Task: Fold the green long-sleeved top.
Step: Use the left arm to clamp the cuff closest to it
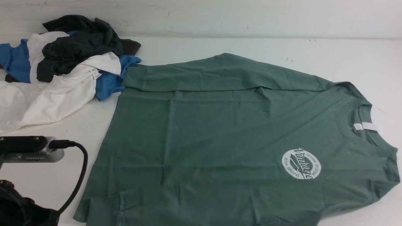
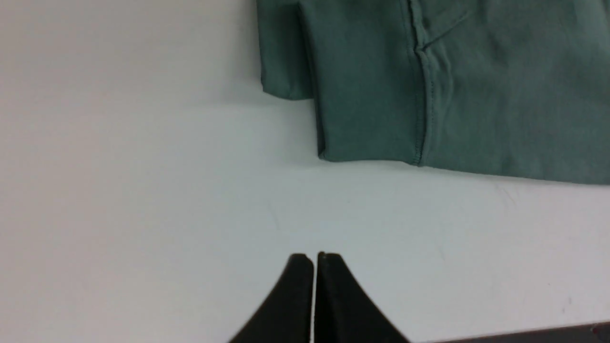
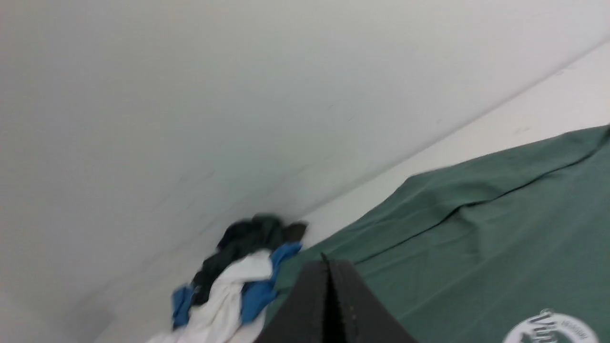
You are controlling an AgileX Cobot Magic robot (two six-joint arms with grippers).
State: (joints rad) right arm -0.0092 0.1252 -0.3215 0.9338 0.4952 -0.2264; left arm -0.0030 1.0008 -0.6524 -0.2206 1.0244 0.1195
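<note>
White table (image 1: 345,62) runs back to a plain white wall (image 1: 220,15), and most of the surface is taken up by the green long-sleeved top (image 1: 220,131). It lies flat and face up, with the round logo (image 1: 301,164) and the neck tag (image 1: 367,126) showing.

The left claw (image 2: 314,259) has its jaws pressed together and holds nothing. It hangs over bare table, and a stitched cuff (image 2: 367,95) lies ahead of its tips, near but clear of them. The right claw (image 3: 328,267) is likewise closed and empty. It is raised off to the near side of the top, with the green cloth and the logo some way ahead of it. A pile of clothes (image 1: 62,72) in dark, white and blue sits well beyond the right claw, past the hem end of the top, and the top's far corner touches it.

As for progress, the early part looks done. The far sleeve (image 1: 220,75) is laid in along the body's far edge, and the near sleeve (image 1: 188,204) appears laid in along the near edge, so the garment reads as a tidy rectangle. The body itself is not yet folded, because the hem and collar lie at opposite ends at full length. What remains, I judge, is gripping one end with both claws, bringing it over the other once or twice, and smoothing the result.
</note>
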